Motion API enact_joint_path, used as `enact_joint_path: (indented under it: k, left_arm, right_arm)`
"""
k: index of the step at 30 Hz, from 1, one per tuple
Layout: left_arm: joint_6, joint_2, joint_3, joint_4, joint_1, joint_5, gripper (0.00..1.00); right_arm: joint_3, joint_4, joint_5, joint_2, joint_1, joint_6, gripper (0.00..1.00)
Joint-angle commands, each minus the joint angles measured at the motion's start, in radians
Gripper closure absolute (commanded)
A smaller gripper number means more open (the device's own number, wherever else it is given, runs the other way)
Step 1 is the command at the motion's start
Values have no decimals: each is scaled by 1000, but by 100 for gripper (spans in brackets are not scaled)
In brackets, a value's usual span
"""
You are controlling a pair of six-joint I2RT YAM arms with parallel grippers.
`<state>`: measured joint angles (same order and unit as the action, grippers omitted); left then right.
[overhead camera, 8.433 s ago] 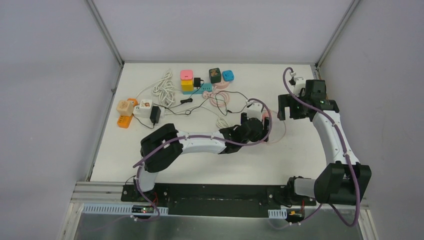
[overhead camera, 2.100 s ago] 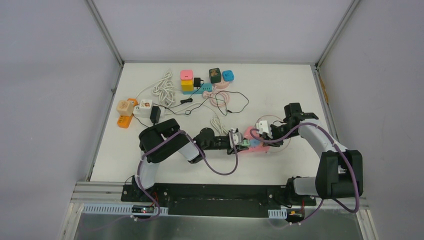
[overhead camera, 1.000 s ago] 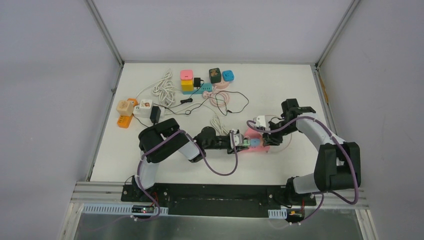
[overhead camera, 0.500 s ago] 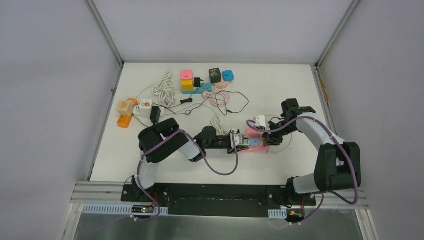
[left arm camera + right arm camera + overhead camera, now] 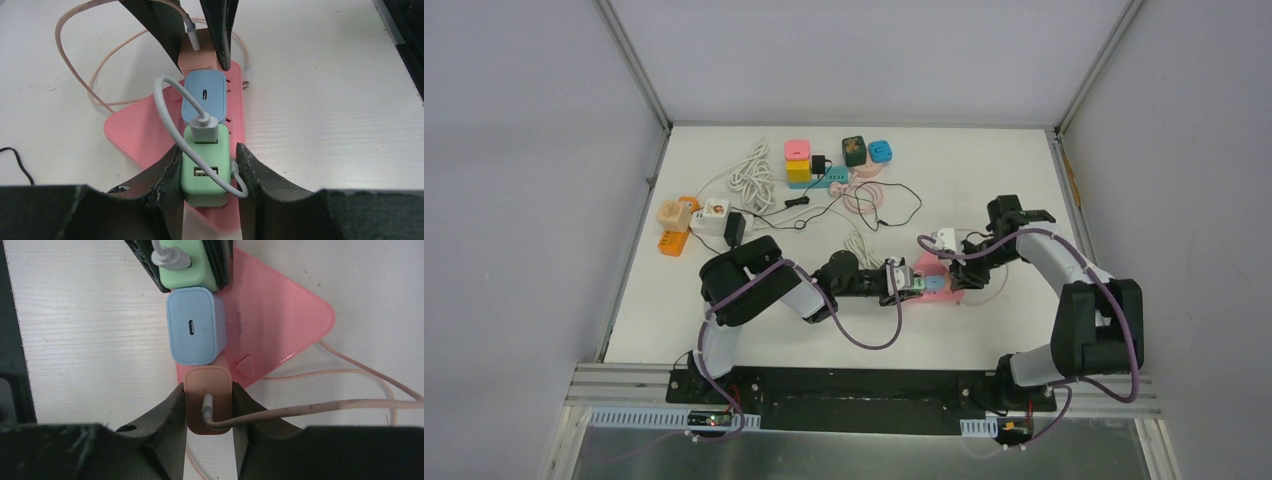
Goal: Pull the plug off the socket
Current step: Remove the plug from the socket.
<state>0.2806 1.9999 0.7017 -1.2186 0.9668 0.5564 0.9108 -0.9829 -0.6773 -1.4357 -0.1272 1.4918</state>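
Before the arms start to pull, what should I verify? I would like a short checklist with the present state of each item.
1. Grip of left gripper on green plug: ok.
2. Grip of right gripper on peach plug: ok.
3. Direct hold on strip: not ok, only plugs are gripped.
4. Prongs of peach plug already loose: cannot tell.
5. Path of white cable clear of left gripper: not ok, it runs beside one finger.

Top cam: high behind me, looking down on whole table (image 5: pixel 984 180). My wrist cams: v. close, facing each other, both showing pink power strip (image 5: pixel 135 137).
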Motion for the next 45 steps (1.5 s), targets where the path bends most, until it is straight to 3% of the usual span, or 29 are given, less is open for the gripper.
enact_joint_path:
  k: [1,5,12,17,19,24,27,31,34,39,42,45]
  left_arm:
    - [19,-4,13,125,0,8,100]
    - [13,-3,18,132,-6,19,100]
    - [12,2,25,142,-7,22,100]
    - [13,1,28,146,-8,24,100]
    - [12,2,27,146,-8,26,100]
    - [12,1,28,148,-9,27,100]
    - [12,2,28,148,-9,27,100]
    - [15,2,28,148,-10,27,100]
    - [13,1,28,146,-8,29,100]
    - [12,3,28,148,-9,32,100]
    - [13,3,26,148,-8,34,100]
    - [14,3,28,149,-10,35,100]
  right_arm:
    - [-66,-14,2,23,-5,36,100]
    - [-117,9,-40,128,-9,54,100]
    - [45,-69,-9,-71,-10,-119,100]
    - [-172,43,23,165,-43,158,100]
    - [-201,91,3,214,-45,105,100]
    - [5,-21,-15,0,-28,-114,100]
    - [32,-99,-4,-72,-28,-67,100]
    - [-127,-4,-8,137,-40,116,100]
    - [-173,86,-16,221,-41,28,100]
    - [14,-53,-20,15,-23,-114,100]
    - [-25,-52,3,22,-31,-49,100]
    - [-175,52,62,173,-70,89,100]
